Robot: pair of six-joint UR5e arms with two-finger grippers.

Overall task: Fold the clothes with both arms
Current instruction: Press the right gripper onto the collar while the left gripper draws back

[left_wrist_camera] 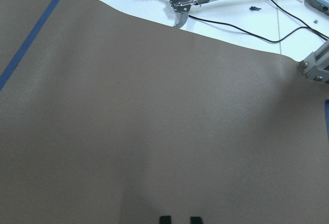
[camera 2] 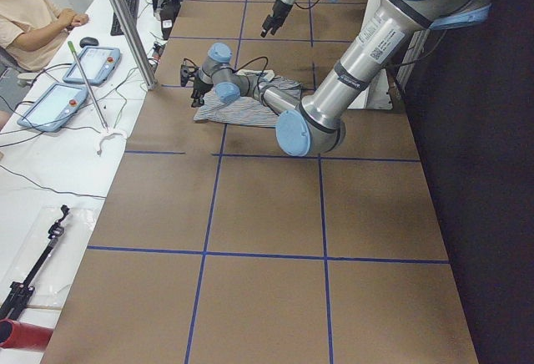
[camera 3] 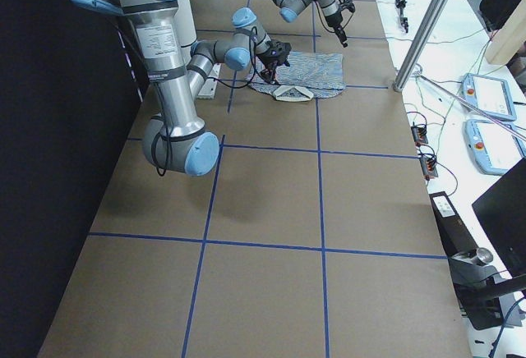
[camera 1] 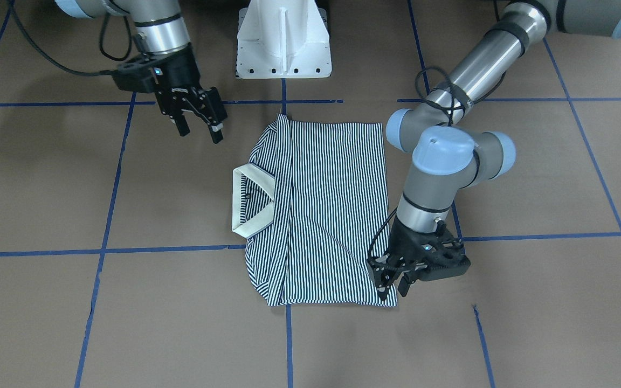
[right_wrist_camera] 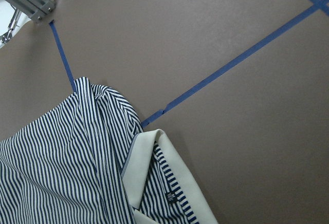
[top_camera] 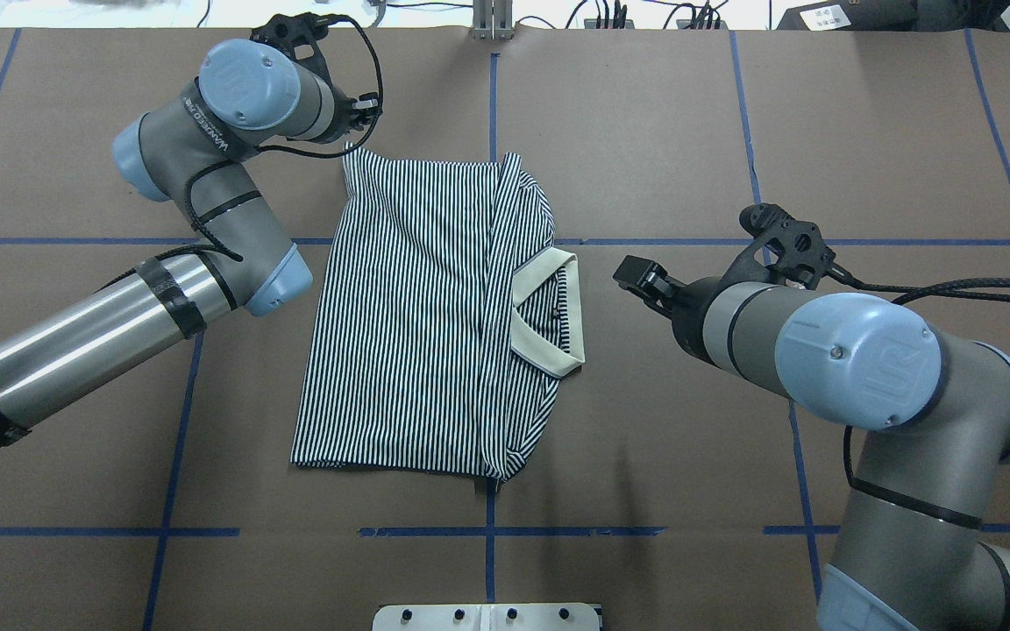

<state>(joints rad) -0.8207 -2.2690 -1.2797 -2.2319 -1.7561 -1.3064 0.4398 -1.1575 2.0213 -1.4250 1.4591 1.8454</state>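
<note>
The striped polo shirt [camera 1: 326,215] lies flat on the brown table, sleeves folded in to a rectangle, its cream collar [top_camera: 549,315] pointing to my right side. My left gripper [camera 1: 392,291] points down at the shirt's far hem corner on my left. Its fingertips [left_wrist_camera: 164,219] show a narrow gap over bare table with no cloth between them. My right gripper [camera 1: 198,131] hangs open above the table beside the collar end, apart from the shirt. The right wrist view looks down on the collar [right_wrist_camera: 149,172] and the shirt's far shoulder corner.
The white pedestal base [camera 1: 283,43] stands at the table's robot side. Blue tape lines [top_camera: 487,530] grid the surface. A person [camera 2: 33,13] sits at a side desk with tablets [camera 2: 50,105]. A metal reacher tool [left_wrist_camera: 175,3] lies just past the table's far edge.
</note>
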